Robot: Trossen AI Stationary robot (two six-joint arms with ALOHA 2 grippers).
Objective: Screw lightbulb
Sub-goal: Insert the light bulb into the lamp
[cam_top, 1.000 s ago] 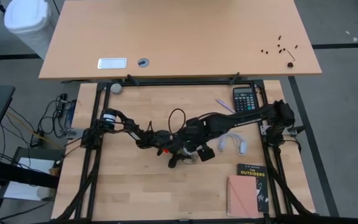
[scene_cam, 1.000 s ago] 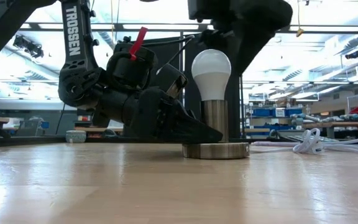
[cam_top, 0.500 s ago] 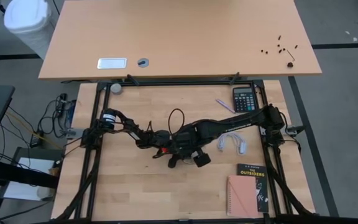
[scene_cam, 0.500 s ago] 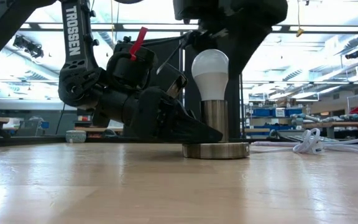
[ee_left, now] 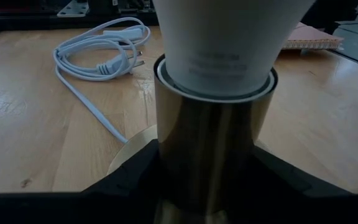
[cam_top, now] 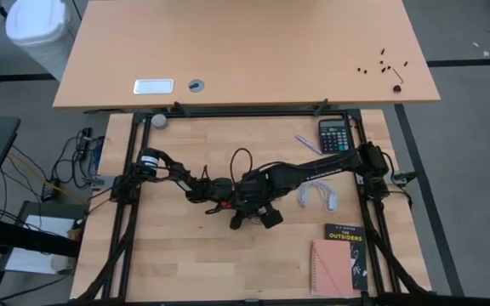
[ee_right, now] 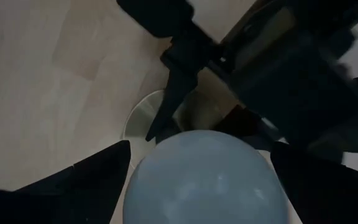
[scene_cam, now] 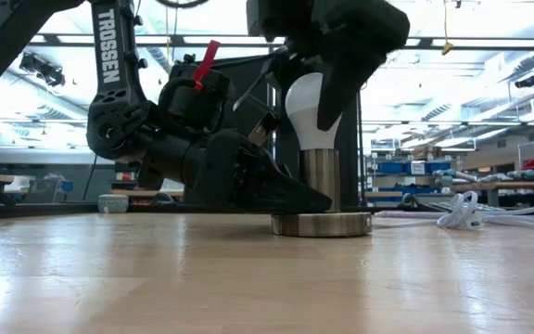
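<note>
Lightbulb (scene_cam: pixel 310 111): white, standing upright in the metal socket (scene_cam: pixel 322 181) mid-bench. Probably light, smooth, breakable; best held around the widest part of the globe, gently.
Socket: holds the bulb's base; white cord (ee_left: pixel 98 56) lies beside it.
Left gripper (scene_cam: pixel 276 190): fingers clamped on the socket's barrel.
Right gripper (ee_right: pixel 197 168): above the bulb, fingers apart, straddling the globe.

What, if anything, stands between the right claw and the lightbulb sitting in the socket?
Nothing visible. The right claw hangs open directly above the lightbulb, a finger on each side of its dome. The left claw is shut on the socket below, clear of that approach.
</note>
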